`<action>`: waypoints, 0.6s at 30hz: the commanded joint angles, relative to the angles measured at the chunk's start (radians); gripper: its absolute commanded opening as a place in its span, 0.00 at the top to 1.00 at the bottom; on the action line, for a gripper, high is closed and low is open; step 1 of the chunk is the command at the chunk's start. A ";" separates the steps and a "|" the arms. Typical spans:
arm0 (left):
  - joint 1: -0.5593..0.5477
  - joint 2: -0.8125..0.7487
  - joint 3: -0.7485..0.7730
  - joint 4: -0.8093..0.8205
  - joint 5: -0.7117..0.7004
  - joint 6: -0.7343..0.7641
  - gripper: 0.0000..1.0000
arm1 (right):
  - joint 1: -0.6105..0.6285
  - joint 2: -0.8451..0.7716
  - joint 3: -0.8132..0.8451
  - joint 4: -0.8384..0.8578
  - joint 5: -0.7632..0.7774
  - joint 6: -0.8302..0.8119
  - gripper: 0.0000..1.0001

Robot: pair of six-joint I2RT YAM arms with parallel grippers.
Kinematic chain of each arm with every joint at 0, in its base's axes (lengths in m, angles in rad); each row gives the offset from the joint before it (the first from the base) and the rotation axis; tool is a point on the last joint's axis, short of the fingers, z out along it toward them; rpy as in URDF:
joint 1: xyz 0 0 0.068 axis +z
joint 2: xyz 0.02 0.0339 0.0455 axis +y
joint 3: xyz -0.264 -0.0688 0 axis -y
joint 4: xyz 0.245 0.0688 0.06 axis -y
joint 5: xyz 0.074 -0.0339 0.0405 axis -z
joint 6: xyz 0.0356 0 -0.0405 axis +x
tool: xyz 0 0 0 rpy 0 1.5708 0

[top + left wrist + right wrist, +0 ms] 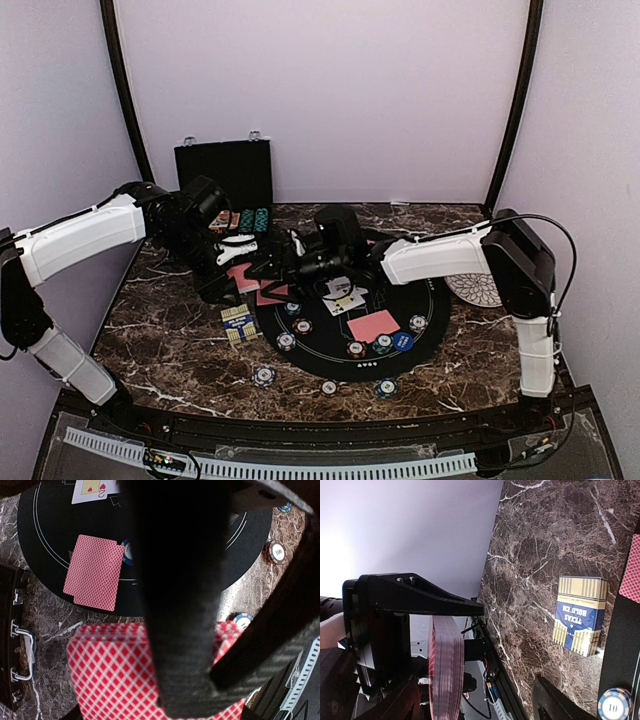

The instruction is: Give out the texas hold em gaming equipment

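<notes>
**Mostly hidden: the deck between two grippers**

Up close, the left gripper (228,268) is clamped on the deck (115,675), which hangs over the marble table (170,340) just off the left rim of the mat (320,358). In the left wrist view one black finger (175,605) fills the middle. It covers much of the deck and a wide strip of the mat.

The right wrist view shows the deck edge-on. The right gripper (475,690) is spread wide, with one blurred finger on each side of the deck, and I cannot tell whether either touches it. From above, the two grippers merge into one dark mass and the deck shows only as red scraps.

The case (224,172) stands at the back with its lid upright. Rows of chips (250,218) sit at its foot, partly behind the left arm. The box (238,323) lies just left of the mat, and its contents cannot be seen. The plate (478,292) is half hidden behind the right arm, so what it holds is unclear.

On the mat lie a red-backed card (372,325), face-up cards (345,293) partly under the right arm, a blue disc (402,341) and several chips. Three more chips lie on the marble nearer the arm bases.
</notes>
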 commanded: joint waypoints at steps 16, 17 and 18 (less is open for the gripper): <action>0.002 -0.027 0.031 -0.011 0.024 0.000 1.00 | 0.043 0.193 0.222 0.121 -0.070 0.115 0.31; 0.001 -0.029 0.029 -0.011 0.023 0.001 1.00 | 0.040 0.191 0.217 0.112 -0.069 0.110 0.32; 0.001 -0.031 0.028 -0.011 0.024 0.001 1.00 | 0.035 0.186 0.206 0.104 -0.067 0.105 0.32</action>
